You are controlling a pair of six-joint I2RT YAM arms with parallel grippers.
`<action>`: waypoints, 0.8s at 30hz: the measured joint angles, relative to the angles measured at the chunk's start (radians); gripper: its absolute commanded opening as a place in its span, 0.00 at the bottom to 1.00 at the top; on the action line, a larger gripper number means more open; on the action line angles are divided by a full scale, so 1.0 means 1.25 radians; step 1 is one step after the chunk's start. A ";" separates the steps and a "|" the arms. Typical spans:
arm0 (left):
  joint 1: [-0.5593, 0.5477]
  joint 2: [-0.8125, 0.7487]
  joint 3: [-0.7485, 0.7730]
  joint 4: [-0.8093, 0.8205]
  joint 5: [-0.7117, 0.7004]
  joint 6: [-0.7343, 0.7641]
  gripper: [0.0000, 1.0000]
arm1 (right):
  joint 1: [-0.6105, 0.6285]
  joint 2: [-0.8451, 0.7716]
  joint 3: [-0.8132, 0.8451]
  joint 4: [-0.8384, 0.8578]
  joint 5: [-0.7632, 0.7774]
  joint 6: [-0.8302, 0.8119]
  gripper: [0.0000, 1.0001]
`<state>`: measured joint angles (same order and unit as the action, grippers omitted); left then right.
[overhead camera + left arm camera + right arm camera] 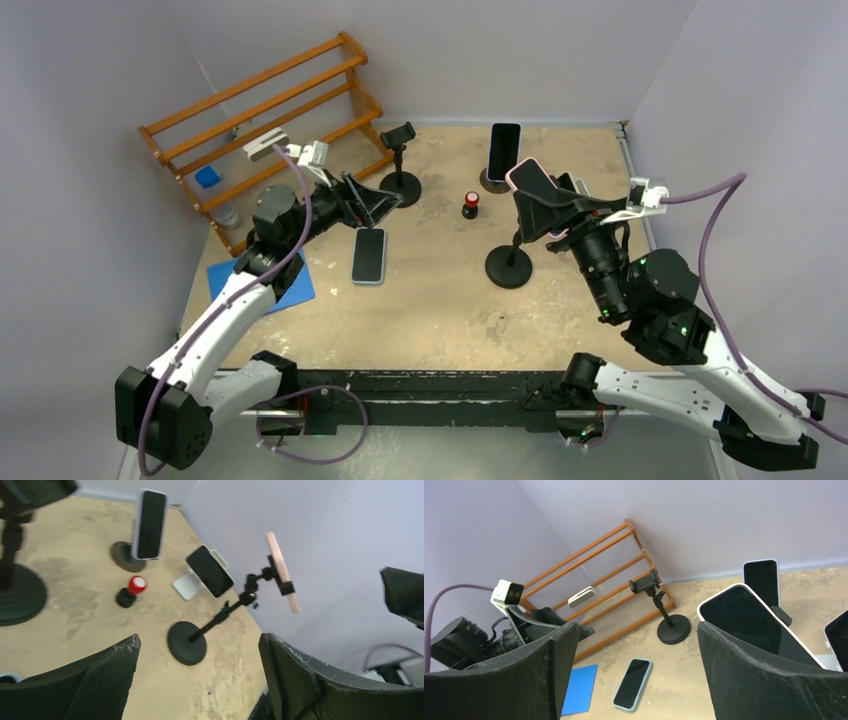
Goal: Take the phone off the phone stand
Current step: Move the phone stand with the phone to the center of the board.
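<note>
Right fingers (pixel 519 675) fill the near edge of the right wrist view, spread wide and gripping nothing. The pale-cased phone (pixel 751 625) sits between them, close to the 3 o'clock finger; can't tell if they touch.

In the top view the phone is still up on the phone stand (pixel 508 268), tilted, at about 2 o'clock from the middle of the table (pixel 440 320). The stand's round black base rests on the table at 6 o'clock of the phone.

- Red-capped object (pixel 470 204): 10 o'clock of that base, apart.
- Second phone (pixel 503 150): upright on a brown base, 12 o'clock of the task phone.
- Blue-cased phone (pixel 368 256): flat on the table, 9 o'clock of the base, well apart.
- Left fingers (pixel 375 205): released, empty, just 12 o'clock of the flat phone.
- Empty black stand (pixel 400 160): 12 o'clock of those fingers.
- Blue pad (pixel 290 285): 9 o'clock side of the table.
- Wooden rack (pixel 260 100): 10 o'clock corner.
</note>
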<state>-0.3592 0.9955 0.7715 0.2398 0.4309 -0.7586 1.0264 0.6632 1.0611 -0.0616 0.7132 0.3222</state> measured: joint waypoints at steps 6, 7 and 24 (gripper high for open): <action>-0.098 0.087 0.051 0.034 0.060 0.002 0.91 | 0.000 -0.013 -0.023 0.005 -0.022 0.018 0.90; -0.136 0.105 0.066 0.027 0.053 0.011 0.91 | 0.000 -0.013 -0.026 0.003 -0.023 0.020 0.90; -0.326 0.453 0.310 0.120 0.025 -0.050 0.90 | -0.001 -0.091 -0.063 0.059 -0.092 0.020 0.89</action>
<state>-0.7670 1.5623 1.1595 0.3901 0.4625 -0.8211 1.0252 0.5491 0.9821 0.0124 0.5987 0.3466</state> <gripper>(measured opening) 0.911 0.895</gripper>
